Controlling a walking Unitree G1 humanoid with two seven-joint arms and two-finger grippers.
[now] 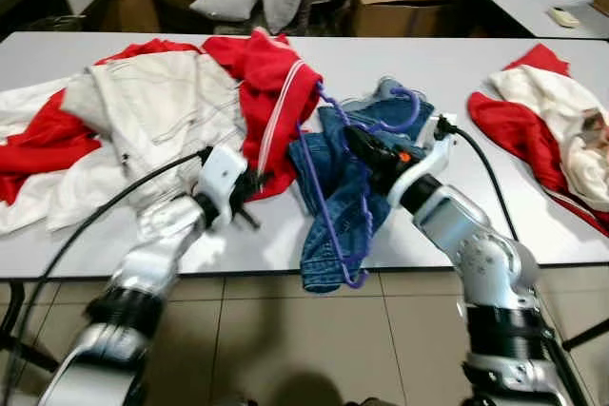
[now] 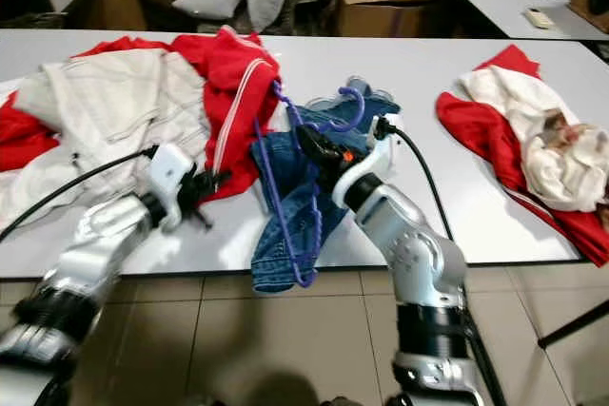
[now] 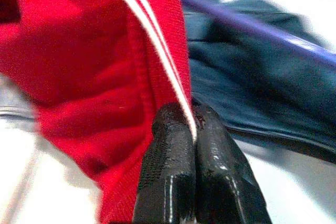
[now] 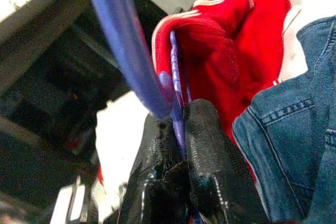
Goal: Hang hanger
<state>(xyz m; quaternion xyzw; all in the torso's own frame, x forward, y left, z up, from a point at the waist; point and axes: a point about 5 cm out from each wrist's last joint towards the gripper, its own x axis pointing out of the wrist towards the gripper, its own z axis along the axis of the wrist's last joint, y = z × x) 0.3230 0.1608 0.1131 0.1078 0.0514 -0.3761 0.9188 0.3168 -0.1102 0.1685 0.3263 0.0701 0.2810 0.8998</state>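
A purple plastic hanger (image 1: 335, 199) lies across a crumpled pair of blue jeans (image 1: 335, 235) near the front edge of the white table (image 1: 533, 225). Its hook curls up toward the far side, and its long lower end hangs past the table edge. The right gripper (image 4: 177, 121) has its jaws clamped on one thin bar of the hanger near the neck, as the right wrist view shows. The left gripper (image 3: 193, 124) has its jaws pressed together on the white-striped edge of a red track jacket (image 1: 276, 102), just beside the jeans (the cloth pinched between the fingers (image 3: 168, 166)).

The hanger looks light and stiff, though its thin bars would likely flex a little under load. The smooth plastic may also slip or swivel in a two-finger pinch. A hold close to the neck, where the bars meet below the hook, seems the safest place, since it keeps the frame from swinging and leaves the hook free for a rail. The jacket is soft and limp and will sag wherever it is gripped, so it could drag on the hanger if the two are lifted together. A white garment (image 1: 162, 111) lies heaped behind the left arm. Another red and white bundle (image 1: 552, 130) sits well apart on the right.
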